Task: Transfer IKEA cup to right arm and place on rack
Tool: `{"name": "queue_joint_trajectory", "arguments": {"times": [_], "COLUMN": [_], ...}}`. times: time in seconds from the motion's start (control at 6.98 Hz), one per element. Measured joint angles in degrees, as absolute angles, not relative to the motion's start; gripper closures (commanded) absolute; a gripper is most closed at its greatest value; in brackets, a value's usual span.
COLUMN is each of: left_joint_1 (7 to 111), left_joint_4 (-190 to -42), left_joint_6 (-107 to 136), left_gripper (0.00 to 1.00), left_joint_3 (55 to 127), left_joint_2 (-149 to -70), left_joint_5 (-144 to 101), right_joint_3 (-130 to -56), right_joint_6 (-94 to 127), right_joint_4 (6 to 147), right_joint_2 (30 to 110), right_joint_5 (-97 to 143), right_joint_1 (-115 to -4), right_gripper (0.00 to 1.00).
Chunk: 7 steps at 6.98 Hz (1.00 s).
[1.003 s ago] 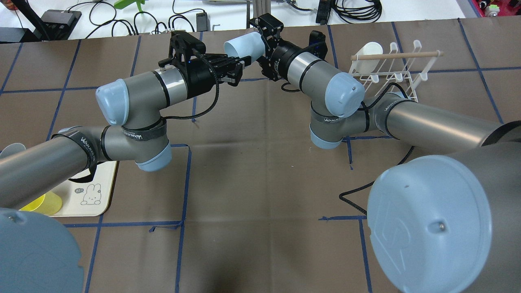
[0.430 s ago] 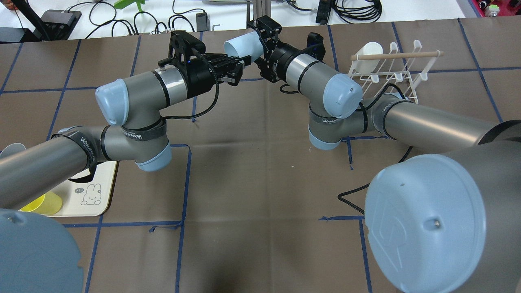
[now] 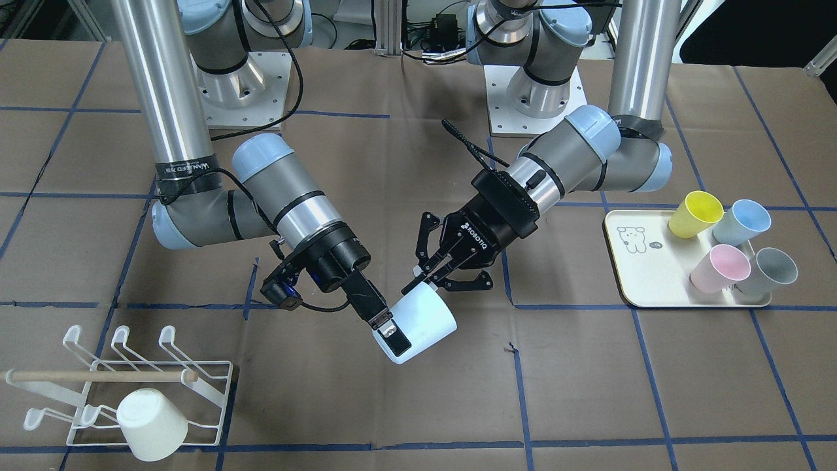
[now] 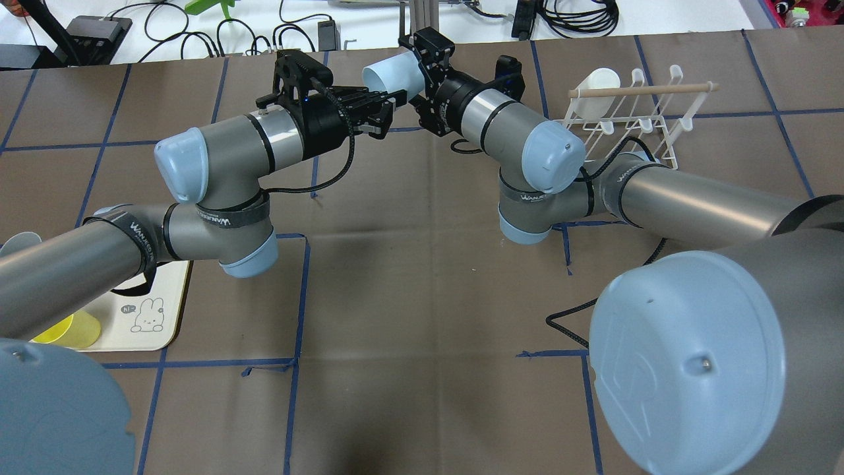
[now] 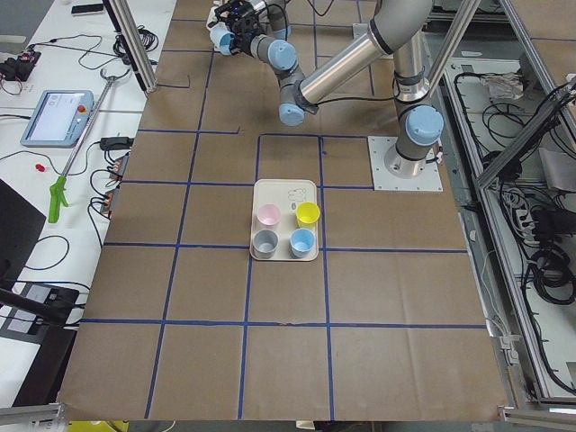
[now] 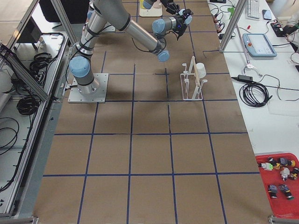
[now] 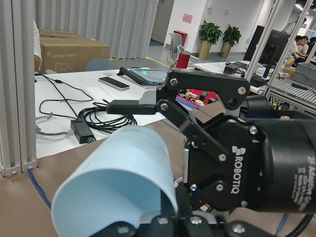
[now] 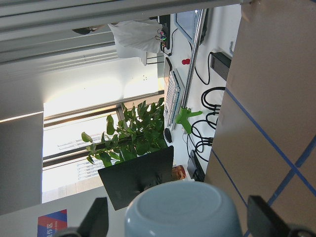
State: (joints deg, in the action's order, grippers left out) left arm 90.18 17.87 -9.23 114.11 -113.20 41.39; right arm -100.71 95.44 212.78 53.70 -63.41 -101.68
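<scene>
Left hand grips the blue cup by its rim above the bench, right hand open at its base: close the right, then back the left straight off before swinging toward the rack.

The cup in the black left hand is pale blue. The left hand is black with white lettering. Under both, the tabletop is brown, gridded in blue tape. Past the right hand, the rack is white wire with a pale wooden dowel.
</scene>
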Motion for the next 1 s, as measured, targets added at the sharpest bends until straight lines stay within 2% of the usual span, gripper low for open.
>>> {"name": "queue_joint_trajectory", "arguments": {"times": [0.29, 0.43, 0.57, 0.72, 1.0], "left_joint_1": [90.2, 90.2, 90.2, 90.2, 90.2], "left_joint_4": [17.9, 17.9, 17.9, 17.9, 17.9], "left_joint_6": [-9.2, -9.2, -9.1, -9.1, -9.1], "left_gripper": [0.94, 0.94, 0.93, 0.93, 0.93], "left_joint_3": [114.1, 114.1, 114.1, 114.1, 114.1], "left_joint_2": [-113.2, -113.2, -113.2, -113.1, -113.1], "left_joint_5": [41.4, 41.4, 41.4, 41.4, 41.4], "right_joint_3": [-100.6, -100.6, -100.6, -100.5, -100.5], "right_joint_6": [96.0, 96.0, 96.0, 95.9, 95.6], "right_joint_4": [212.8, 212.8, 212.8, 212.8, 212.8], "right_joint_2": [53.7, 53.7, 53.7, 53.7, 53.7], "right_joint_5": [-60.7, -60.1, -59.9, -59.8, -59.7], "right_joint_1": [-101.7, -101.7, -101.7, -101.7, -101.6], "right_gripper": [0.06, 0.1, 0.16, 0.36, 0.49]}}
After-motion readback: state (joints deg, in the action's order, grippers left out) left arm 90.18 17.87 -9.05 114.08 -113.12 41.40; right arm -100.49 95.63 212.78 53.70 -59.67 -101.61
